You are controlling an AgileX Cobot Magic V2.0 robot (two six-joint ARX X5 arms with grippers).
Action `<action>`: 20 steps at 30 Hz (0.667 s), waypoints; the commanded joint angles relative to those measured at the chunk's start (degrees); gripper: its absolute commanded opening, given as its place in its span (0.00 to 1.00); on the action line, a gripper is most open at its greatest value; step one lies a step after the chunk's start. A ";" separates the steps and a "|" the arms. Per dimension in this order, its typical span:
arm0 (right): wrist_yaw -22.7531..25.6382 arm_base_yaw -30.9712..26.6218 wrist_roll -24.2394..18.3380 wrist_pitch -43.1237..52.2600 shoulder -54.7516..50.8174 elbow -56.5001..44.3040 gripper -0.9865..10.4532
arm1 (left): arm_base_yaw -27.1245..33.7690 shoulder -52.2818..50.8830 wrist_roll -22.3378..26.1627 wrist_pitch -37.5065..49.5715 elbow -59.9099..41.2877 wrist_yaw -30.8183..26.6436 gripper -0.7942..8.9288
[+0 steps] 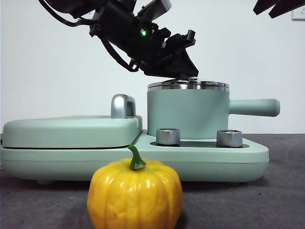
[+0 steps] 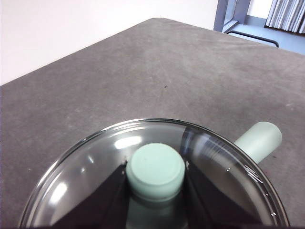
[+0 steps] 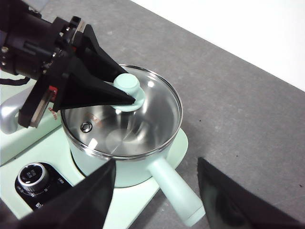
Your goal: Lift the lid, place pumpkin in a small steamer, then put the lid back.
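Note:
The glass lid (image 1: pixel 188 86) sits flat on the small steamer (image 1: pixel 188 112), a mint-green pot with a long side handle (image 1: pixel 255 107). My left gripper (image 1: pixel 186 75) reaches down from the upper left, shut on the lid's mint knob (image 2: pixel 156 169), one black jaw on each side. From above, the lid (image 3: pixel 147 119) covers the steamer (image 3: pixel 119 174), which looks bare inside. The yellow-orange pumpkin (image 1: pixel 135 195) stands on the table in front of the cooker. My right gripper (image 3: pixel 156 161) hovers open above the pot's handle and shows as a black tip (image 1: pixel 276 5) at the top right.
The steamer stands on a mint-green cooker base (image 1: pixel 209 160) with two steel dials (image 1: pixel 167 136) (image 1: pixel 229 138). The flat griddle cover (image 1: pixel 71 129) with a steel handle (image 1: pixel 123 106) fills the base's left side. Grey table surface (image 2: pixel 167 71) stretches beyond the pot.

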 commanded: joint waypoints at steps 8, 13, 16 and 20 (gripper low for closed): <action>0.22 0.26 1.01 0.57 0.50 0.94 0.32 | 0.28 -0.68 2.78 0.42 2.10 -2.36 0.10; 0.22 0.26 1.01 0.57 0.50 0.92 0.32 | 0.44 -4.11 2.75 0.13 2.10 -2.36 0.10; 0.20 0.26 1.01 0.57 0.50 0.94 0.32 | 1.33 -6.56 2.95 -0.35 2.10 -2.36 0.10; 0.17 0.26 1.01 0.59 0.50 0.94 0.32 | 3.26 -10.05 2.95 -3.54 2.10 -2.36 0.10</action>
